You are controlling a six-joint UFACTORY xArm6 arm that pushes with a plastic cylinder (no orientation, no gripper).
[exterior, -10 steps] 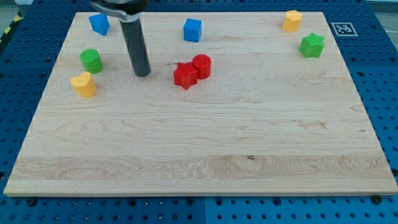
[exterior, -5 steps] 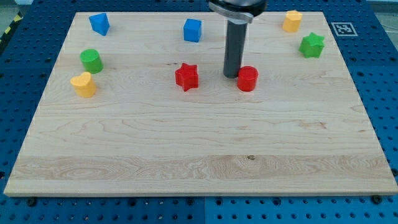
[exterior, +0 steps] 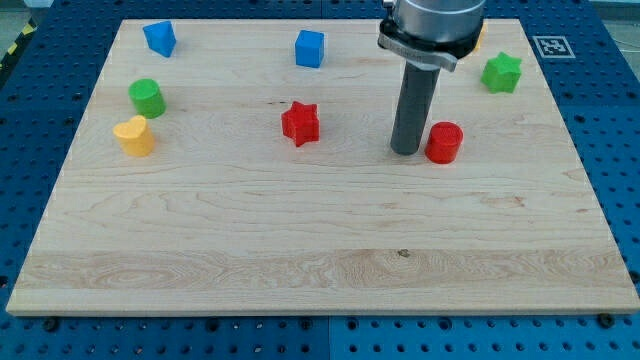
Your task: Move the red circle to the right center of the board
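The red circle [exterior: 444, 142] is a short red cylinder, right of the board's middle and a little above mid-height. My tip [exterior: 405, 150] stands right against its left side. The rod rises from there to the arm's head at the view's top. The red star [exterior: 300, 123] lies to the left of my tip, well apart from it.
A blue block [exterior: 310, 48] and another blue block [exterior: 159, 38] lie near the top edge. A green cylinder [exterior: 147, 97] and a yellow block [exterior: 134, 136] lie at the left. A green star [exterior: 502, 72] lies at the top right. The wooden board [exterior: 320, 250] fills the view.
My tip swept from the left of the red star to the right and slightly down, pushing the red circle away from the star toward the view's right.
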